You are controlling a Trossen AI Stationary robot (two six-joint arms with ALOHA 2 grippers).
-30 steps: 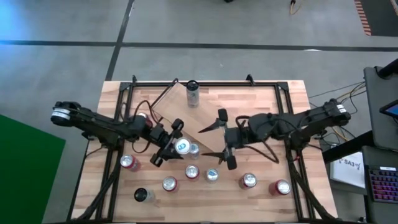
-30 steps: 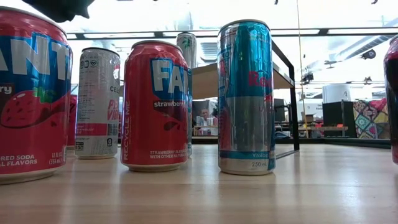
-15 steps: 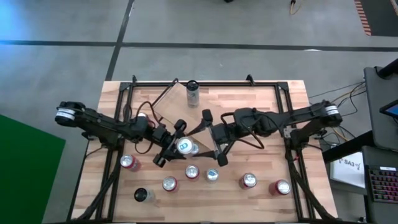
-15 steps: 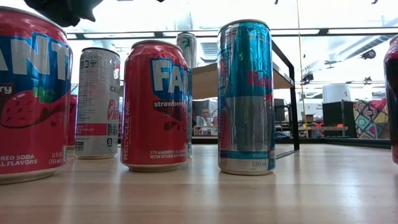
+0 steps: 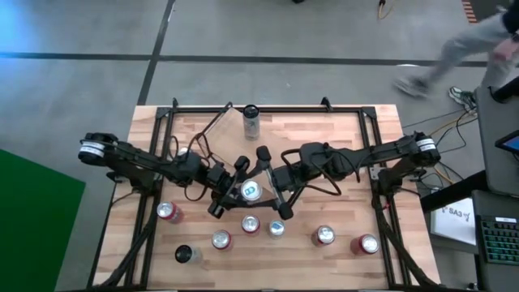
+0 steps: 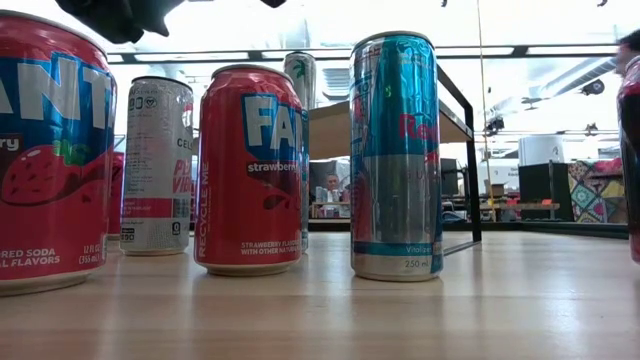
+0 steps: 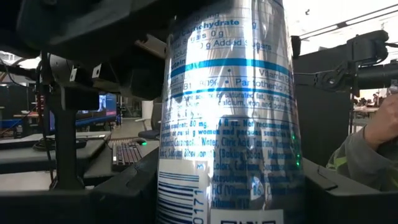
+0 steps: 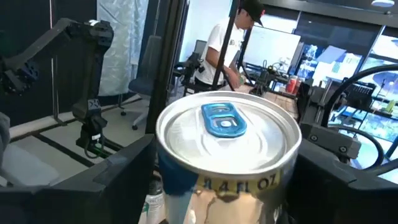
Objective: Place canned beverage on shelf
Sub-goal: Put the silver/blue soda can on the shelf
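Butcher-block table (image 5: 340, 146) under a bright workshop ceiling carried the scene. My can (image 5: 251, 191), a slim silver-and-blue one, was held off the table near its middle, top upward, above the row of cans (image 5: 250, 225) along the near edge. My left gripper (image 5: 229, 188) was pinching its lower body, the printed wall (image 7: 227, 112) filling that wrist view between the two dark fingers (image 7: 134, 190). My right gripper (image 5: 271, 183) stood spread on either side of the can's upper end, its fingers (image 8: 134, 165) flanking the rim and blue tab (image 8: 222, 119); whether they touched the wall I could not tell. I judged the can stiff but thin-walled and smooth, full enough to feel heavy, so best gripped across mid-body with moderate squeeze, kept upright. Both arms reached inward from opposite sides, forearms low and nearly level, wrists meeting at the can. My shelf (image 5: 217, 148), a tilted light plank, lay just beyond the left gripper; another can (image 5: 250, 120) stood at the far edge. A person (image 5: 462, 49) walked past on the floor.
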